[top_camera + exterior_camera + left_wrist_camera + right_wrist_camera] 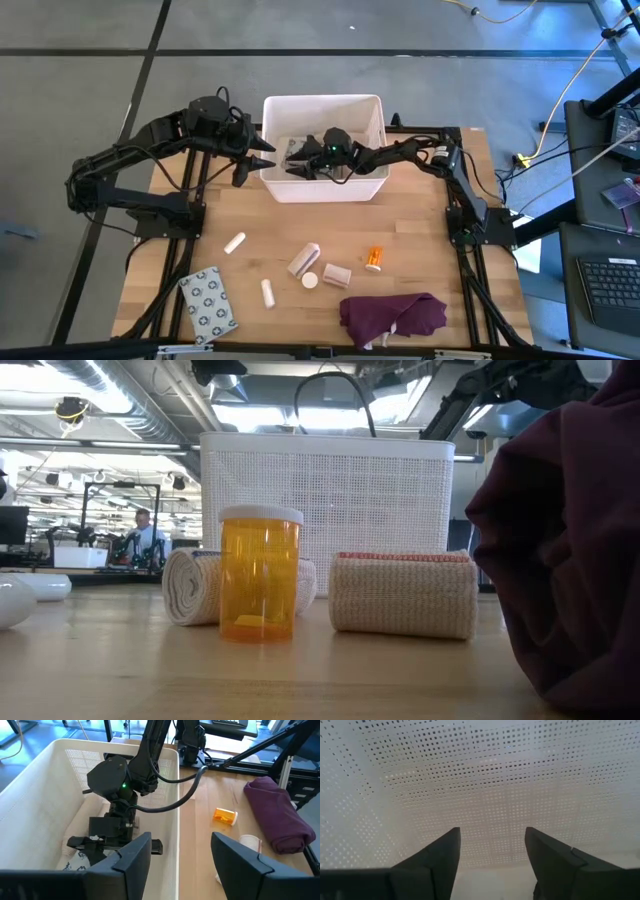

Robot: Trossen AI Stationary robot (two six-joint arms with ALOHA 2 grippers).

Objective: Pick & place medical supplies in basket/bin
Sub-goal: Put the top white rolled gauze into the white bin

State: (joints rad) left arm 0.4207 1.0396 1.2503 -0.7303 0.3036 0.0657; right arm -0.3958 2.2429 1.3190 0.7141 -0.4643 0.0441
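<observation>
- The right gripper [492, 862] is inside the white basket [372, 108], well above its floor. Its fingers [435, 857] are spread apart, nothing is between them, and they face the perforated wall.
- Under the right gripper, on the basket floor, lies a patterned packet [75, 862], partly hidden by the arm.
- The left gripper [180, 865] waits just outside the left wall of the basket, above the table [430, 255]. Its fingers are released and empty.
- No writing can be read on any thing.
- Outside the basket, in the middle of the table: an orange pill bottle [374, 258] with a white cap, beige bandage rolls [304, 259], small white tubes [234, 242].
- A second patterned packet [208, 302] lies near the front left corner.
- A dark purple cloth [392, 318] lies at the front edge, right of the middle.
- In the low view the pill bottle and the rolls stand in front of the basket, and the cloth covers the right side.
</observation>
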